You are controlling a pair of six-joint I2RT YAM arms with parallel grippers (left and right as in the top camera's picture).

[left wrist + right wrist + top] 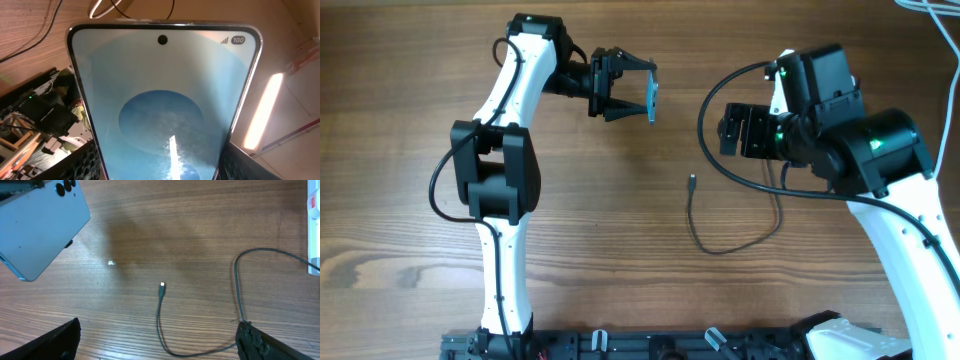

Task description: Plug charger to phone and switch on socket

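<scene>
Charger (158, 316) cable loops loose on the tabletop (620, 220) nearest us, its small connector tip (162, 286) lying bare on the wood ahead of our right jaws, which stand wide apart and hold nothing. Farther out, our left jaws are clamped on the phone (160, 100), held on edge above the wood. The white socket (314, 205) sits at the right wrist view's right edge.

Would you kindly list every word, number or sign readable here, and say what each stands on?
"100": battery badge at the top right of the phone screen, beside signal bars.
Red markings on the white power strip: too small to read.
Nothing else is legible.
</scene>
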